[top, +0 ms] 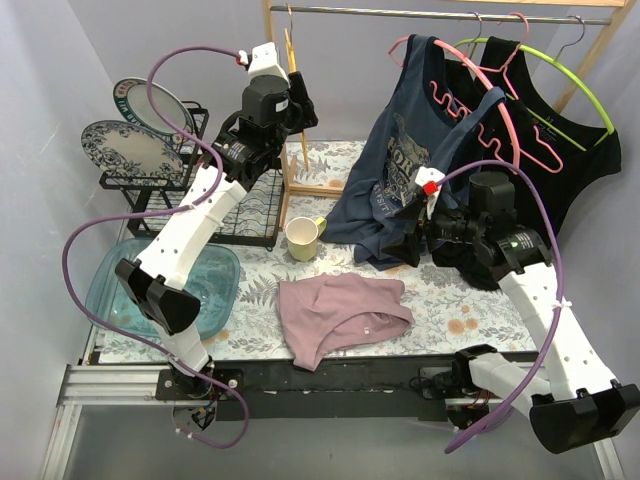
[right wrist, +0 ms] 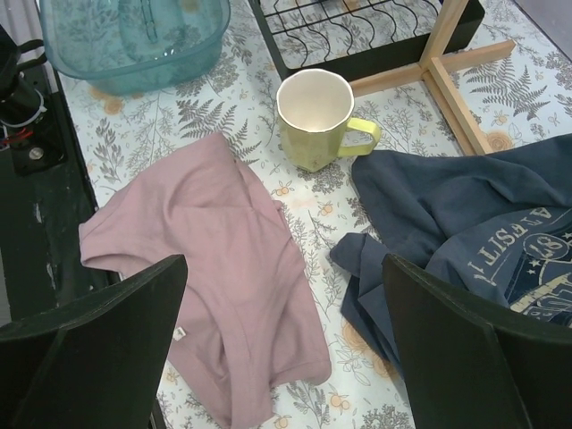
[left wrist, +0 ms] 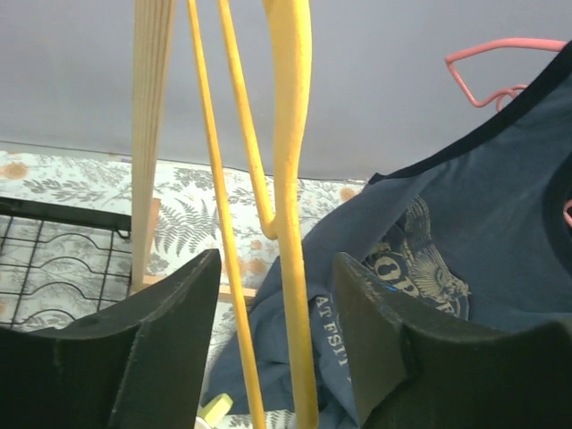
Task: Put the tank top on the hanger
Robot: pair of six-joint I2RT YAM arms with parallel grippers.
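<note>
The dusty-pink tank top [top: 340, 310] lies crumpled on the floral table near the front edge; it also shows in the right wrist view [right wrist: 223, 268]. The thin yellow-orange hanger [top: 291, 52] hangs from the rail beside the wooden post. In the left wrist view its bars [left wrist: 295, 179] run down between my open left jaws. My left gripper [top: 302, 104] [left wrist: 277, 340] is raised at the hanger and not closed on it. My right gripper [top: 410, 238] [right wrist: 286, 344] is open and empty, hovering by the navy top's lower edge.
A navy printed tank top [top: 410, 160] on a pink wavy hanger [top: 480, 90] drapes onto the table. A black top [top: 560, 150] hangs on a lime-green hanger. A yellow-handled mug [top: 303, 238], a dish rack [top: 240, 215] with plates and a teal basin [top: 210, 290] sit at the left.
</note>
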